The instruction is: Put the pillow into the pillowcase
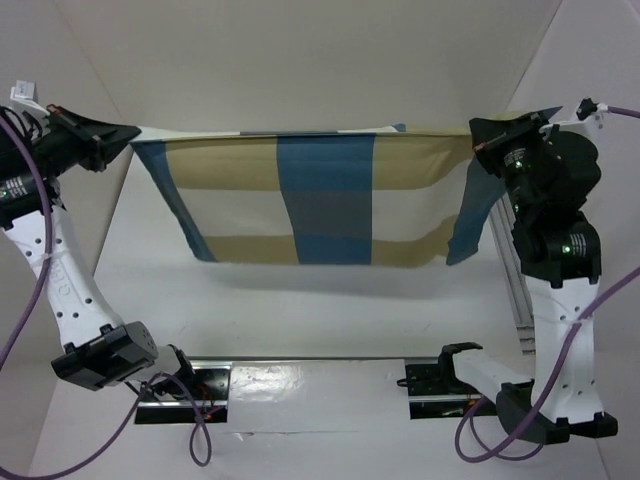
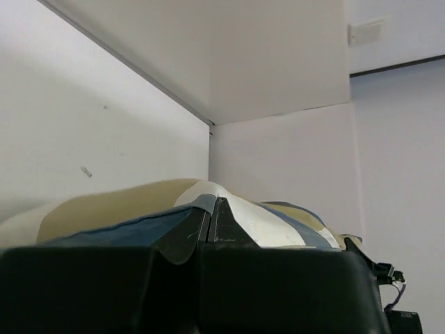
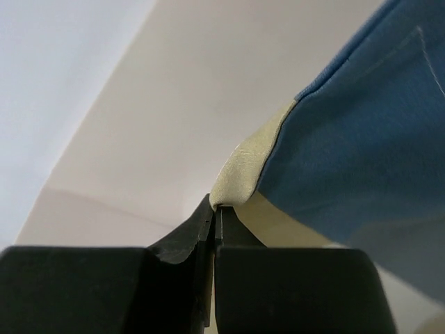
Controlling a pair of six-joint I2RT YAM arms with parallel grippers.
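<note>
Left tool (image 1: pixel 133 134) and right tool (image 1: pixel 477 142) clamp pillowcase (image 1: pixel 325 195) corners, hanging stretched (inside hidden).

Left pincer (image 1: pixel 134 136), right pincer (image 1: pixel 476 138): aloft, clenched.

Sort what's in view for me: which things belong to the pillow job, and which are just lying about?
Job:
- pillowcase, stretched in the air between the arms
- left gripper and right gripper, each clamped on a top corner
- pillow: not seen in any view

Not part of it:
- purple cables
- metal mounting plate
- aluminium rail
</note>
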